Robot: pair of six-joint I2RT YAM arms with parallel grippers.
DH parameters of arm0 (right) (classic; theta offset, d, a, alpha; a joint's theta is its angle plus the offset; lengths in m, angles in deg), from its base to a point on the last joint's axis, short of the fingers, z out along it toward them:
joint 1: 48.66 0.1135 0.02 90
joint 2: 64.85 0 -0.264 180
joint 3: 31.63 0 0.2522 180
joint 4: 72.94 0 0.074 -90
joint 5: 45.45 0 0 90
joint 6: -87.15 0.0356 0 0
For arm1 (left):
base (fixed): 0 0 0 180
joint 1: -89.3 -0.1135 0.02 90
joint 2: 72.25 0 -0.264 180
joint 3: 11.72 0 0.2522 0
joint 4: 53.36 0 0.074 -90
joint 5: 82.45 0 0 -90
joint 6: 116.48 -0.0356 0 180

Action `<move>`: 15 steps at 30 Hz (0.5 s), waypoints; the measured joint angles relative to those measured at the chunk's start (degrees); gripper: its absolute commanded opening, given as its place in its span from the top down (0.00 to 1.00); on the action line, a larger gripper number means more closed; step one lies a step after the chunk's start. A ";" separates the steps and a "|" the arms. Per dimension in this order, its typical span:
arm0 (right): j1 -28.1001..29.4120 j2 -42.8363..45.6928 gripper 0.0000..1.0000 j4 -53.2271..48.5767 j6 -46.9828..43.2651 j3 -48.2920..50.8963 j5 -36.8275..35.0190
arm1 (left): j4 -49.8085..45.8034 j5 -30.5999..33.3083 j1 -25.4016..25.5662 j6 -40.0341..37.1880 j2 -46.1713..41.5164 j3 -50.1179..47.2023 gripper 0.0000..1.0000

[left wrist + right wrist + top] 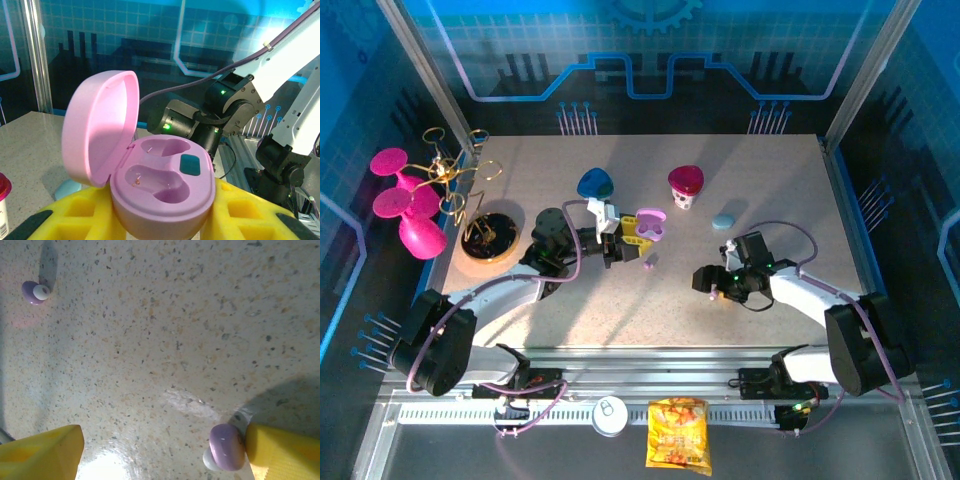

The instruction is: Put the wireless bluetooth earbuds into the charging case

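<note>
The lilac-pink charging case stands with its lid up, and my left gripper is shut on its base between yellow pads. Both wells of the case are empty. From above, the case and left gripper sit mid-table. My right gripper hangs open just over the tabletop. One lilac earbud lies on the table touching the inner side of its right finger. A second lilac earbud lies farther off, between the two grippers. The right gripper points left.
A light blue case lies behind the right gripper. A blue domed object and a magenta one stand farther back. A gold wire stand and pink shapes are at the left. A snack bag lies on the front rail.
</note>
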 measured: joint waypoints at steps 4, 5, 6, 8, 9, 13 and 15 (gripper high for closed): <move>0.92 0.11 0.17 -0.13 0.13 0.00 -0.68 | -0.02 0.00 0.00 -0.02 0.00 0.00 0.72; 0.98 0.15 0.17 -0.17 0.15 0.00 -0.74 | -0.07 0.00 0.00 -0.02 0.00 0.00 0.72; 1.16 0.22 0.17 -0.20 0.24 0.00 -0.85 | -0.15 0.00 0.00 -0.02 0.00 0.00 0.72; 1.44 0.33 0.17 -0.22 0.55 0.00 -0.87 | -0.24 -0.02 0.00 -0.04 0.00 0.00 0.72; 1.57 0.42 0.17 -0.24 0.59 0.00 -0.90 | -0.28 -0.02 0.00 -0.04 0.00 0.00 0.72; 2.36 0.85 0.17 -0.26 0.98 -0.04 -1.11 | -0.37 -0.02 0.00 -0.02 0.00 0.00 0.72; 2.64 0.85 0.17 -0.48 1.01 -0.11 -1.31 | -0.37 -0.02 0.00 -0.02 0.00 0.00 0.72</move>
